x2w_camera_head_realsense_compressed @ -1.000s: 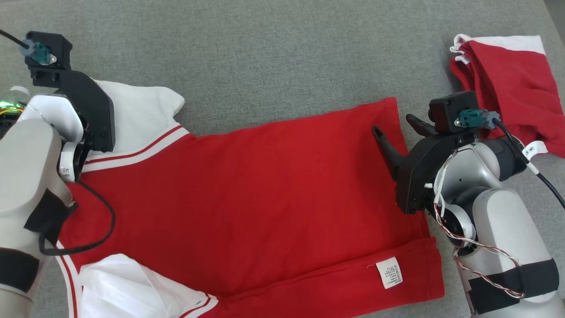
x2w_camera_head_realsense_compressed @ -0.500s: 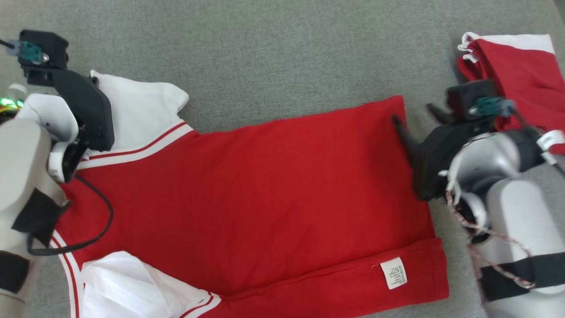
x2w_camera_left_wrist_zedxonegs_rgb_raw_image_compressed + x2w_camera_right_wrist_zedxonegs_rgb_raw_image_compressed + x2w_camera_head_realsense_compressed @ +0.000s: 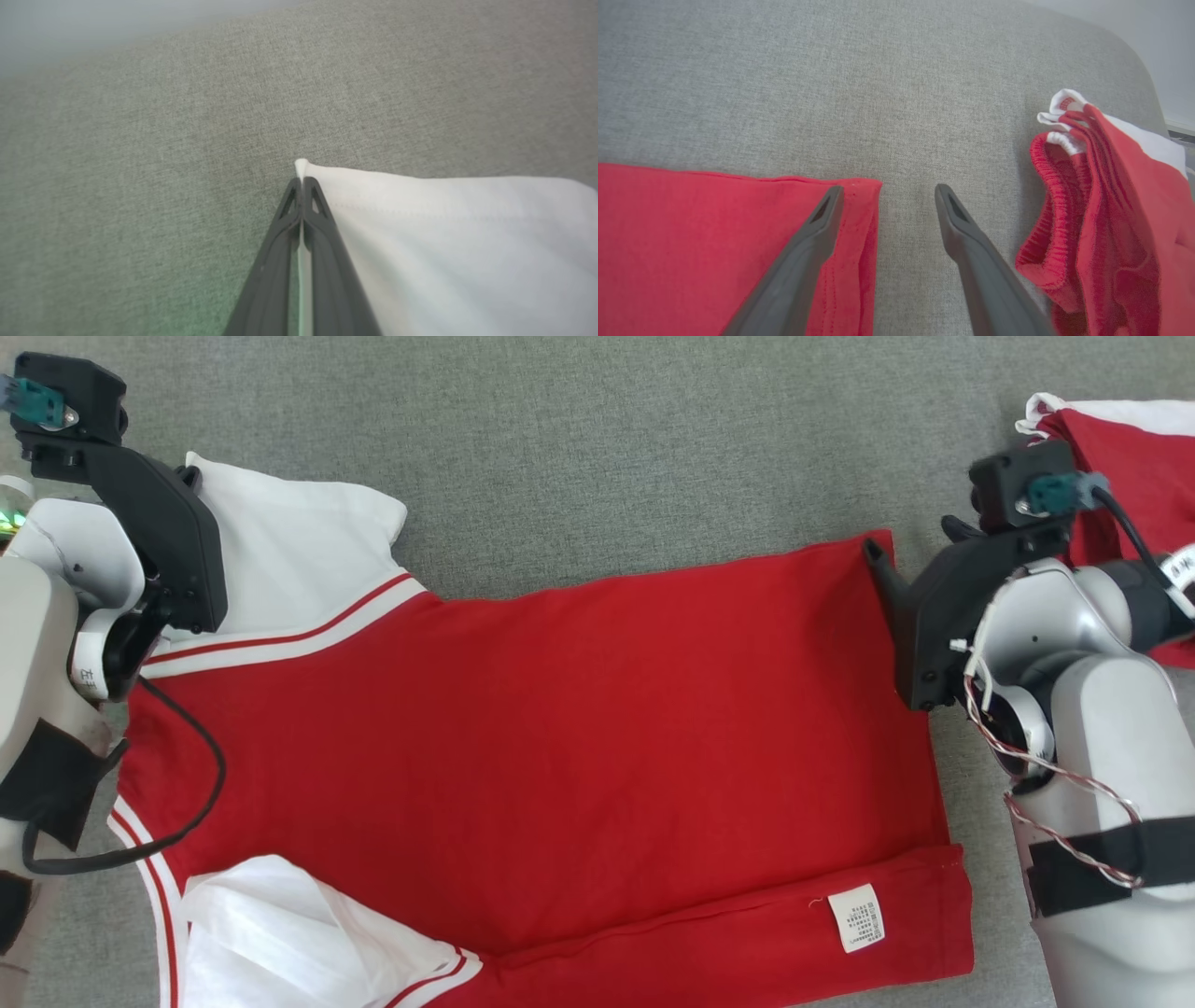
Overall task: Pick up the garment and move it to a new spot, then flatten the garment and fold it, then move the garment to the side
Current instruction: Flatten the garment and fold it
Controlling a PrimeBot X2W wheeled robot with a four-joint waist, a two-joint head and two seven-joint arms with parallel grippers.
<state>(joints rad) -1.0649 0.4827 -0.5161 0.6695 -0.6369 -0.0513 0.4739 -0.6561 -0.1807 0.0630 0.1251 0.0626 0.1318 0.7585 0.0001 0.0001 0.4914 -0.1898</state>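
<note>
Spread lengthwise on the grey surface [image 3: 607, 448], left to right: garment [image 3: 560, 728], red body, collar end toward the left arm, hem toward the right. Pinched shut on the corner of its far white sleeve [image 3: 444, 233] with the left gripper [image 3: 302, 179], a thin strip of cloth showing between the fingers. Nothing held in the right gripper [image 3: 889, 189]: spread wide, straddling the garment's far hem corner, one finger over red cloth, the other over bare surface; contact impossible to tell. Probably only needs closing there, each arm nearest its own end. Beyond the hem, apart from the garment: folded red pile [image 3: 1101, 224]. On the garment's near hem fold, a white care label [image 3: 861, 917], print too small to read.
</note>
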